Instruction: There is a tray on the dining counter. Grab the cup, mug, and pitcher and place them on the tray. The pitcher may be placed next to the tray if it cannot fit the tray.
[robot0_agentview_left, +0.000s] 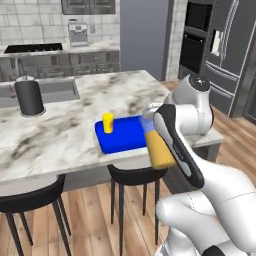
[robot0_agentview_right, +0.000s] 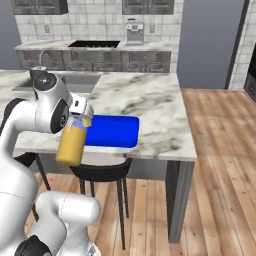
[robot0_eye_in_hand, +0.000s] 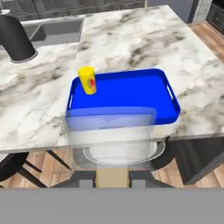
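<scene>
Left base view: no writing or brand can be read on anything. The white arm bends up from the lower right, its forearm crossing in front of the pitcher, a clear cylinder with a tan handle that hangs in the air just off the near edge of the dining counter. The gripper sits at the pitcher's top, mostly hidden by the arm. The blue tray lies on the counter near that edge, and the yellow cup stands upright in its far left corner. A black canister stands well apart to the left, beside the sink. Black stools are tucked under the counter.

Right base view: the arm curls over from the left, wrist pointing down at the near counter edge. The gripper is clamped on the tan handle of the pitcher, which hangs upright below it, in front of the tray's near left end and higher than the counter top. A coffee machine on the back worktop shows no legible label.

Hand view: the pitcher's clear wall rises beyond the finger tips, close to the camera. Beyond it the tray lies with handle slots at its end, and the cup stands in one corner, a red-orange mark on its side, too small to read.
</scene>
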